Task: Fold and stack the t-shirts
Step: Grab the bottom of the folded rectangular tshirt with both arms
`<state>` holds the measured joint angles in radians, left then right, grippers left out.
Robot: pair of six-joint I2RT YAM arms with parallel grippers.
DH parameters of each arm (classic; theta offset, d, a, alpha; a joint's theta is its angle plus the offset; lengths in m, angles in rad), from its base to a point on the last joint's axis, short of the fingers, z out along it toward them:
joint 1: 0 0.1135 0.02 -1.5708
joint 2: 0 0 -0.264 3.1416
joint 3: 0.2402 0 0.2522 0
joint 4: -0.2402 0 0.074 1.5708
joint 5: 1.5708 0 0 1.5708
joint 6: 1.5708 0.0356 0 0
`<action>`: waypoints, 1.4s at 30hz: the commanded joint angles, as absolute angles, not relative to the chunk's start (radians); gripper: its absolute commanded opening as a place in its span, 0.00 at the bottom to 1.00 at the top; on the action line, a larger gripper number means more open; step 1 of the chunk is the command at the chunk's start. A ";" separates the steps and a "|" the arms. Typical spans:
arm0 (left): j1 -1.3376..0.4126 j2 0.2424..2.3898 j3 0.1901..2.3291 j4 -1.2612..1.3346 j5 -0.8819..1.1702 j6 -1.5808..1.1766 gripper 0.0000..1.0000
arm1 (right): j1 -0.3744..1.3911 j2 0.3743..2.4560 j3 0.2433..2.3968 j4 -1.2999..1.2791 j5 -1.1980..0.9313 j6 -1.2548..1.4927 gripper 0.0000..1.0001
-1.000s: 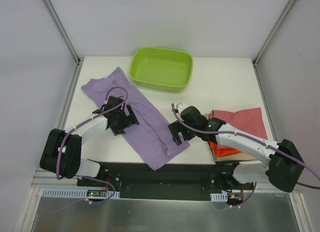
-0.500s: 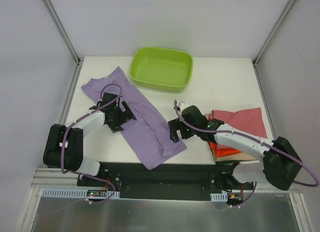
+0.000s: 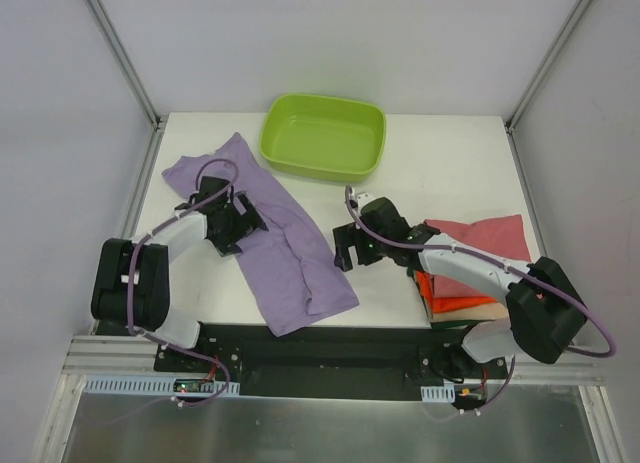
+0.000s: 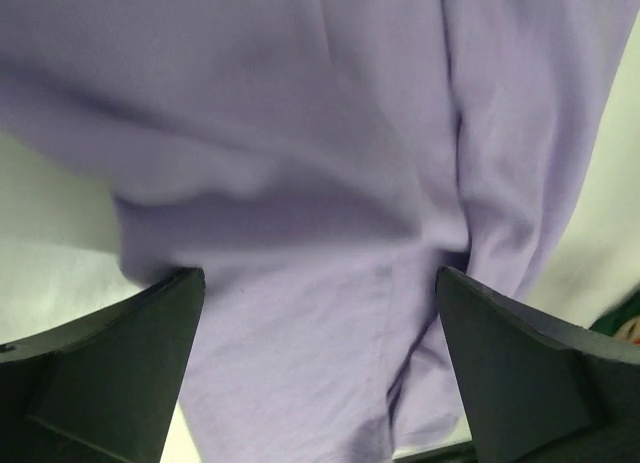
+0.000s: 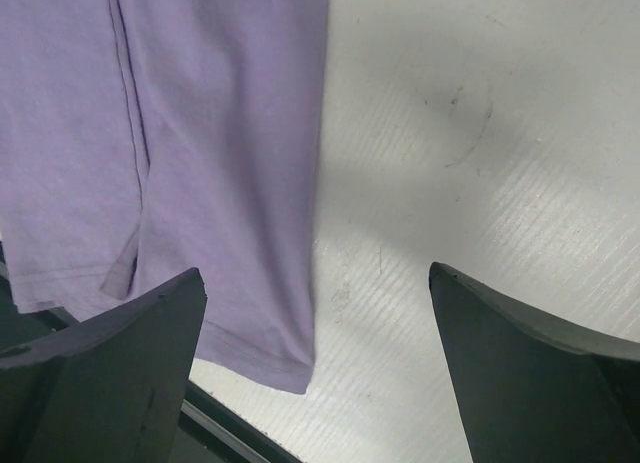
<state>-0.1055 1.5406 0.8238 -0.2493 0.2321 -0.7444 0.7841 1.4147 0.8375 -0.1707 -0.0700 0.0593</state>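
Tabletop (image 3: 450, 173): one lilac t-shirt (image 3: 290, 268), one rose-red t-shirt (image 3: 485, 245), one orange t-shirt (image 3: 441, 288), one tub (image 3: 323, 136); left tool (image 3: 238, 226), right tool (image 3: 345, 251) open.

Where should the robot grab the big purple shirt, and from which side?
Probably the near hem corner of the flat, soft lilac cotton t-shirt, coming from the right. That edge lies thin and straight beside bare white table, so the open right gripper could slide a finger under it.

Maybe five t-shirts (image 3: 275, 251), one tub (image 3: 323, 138)
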 commanded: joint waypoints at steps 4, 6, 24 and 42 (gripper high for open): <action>-0.382 1.147 0.620 -0.377 0.100 -0.793 0.99 | 0.775 1.324 0.792 -0.178 -0.213 0.161 0.96; -0.461 1.044 0.571 -0.416 0.091 -0.831 0.99 | 0.776 1.339 0.779 -0.208 -0.283 0.198 0.96; -0.833 0.859 0.482 -0.514 0.097 -0.930 0.99 | 0.848 1.615 0.831 -0.380 -0.259 0.164 0.37; -1.178 1.236 0.805 -0.483 -0.159 -0.756 0.98 | 0.635 1.698 1.017 -0.531 -0.190 -0.023 0.07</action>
<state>-1.0855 1.1229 0.7010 -0.5056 -0.0475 -0.8486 0.6769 1.6703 0.9661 -0.4824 -0.1474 0.0509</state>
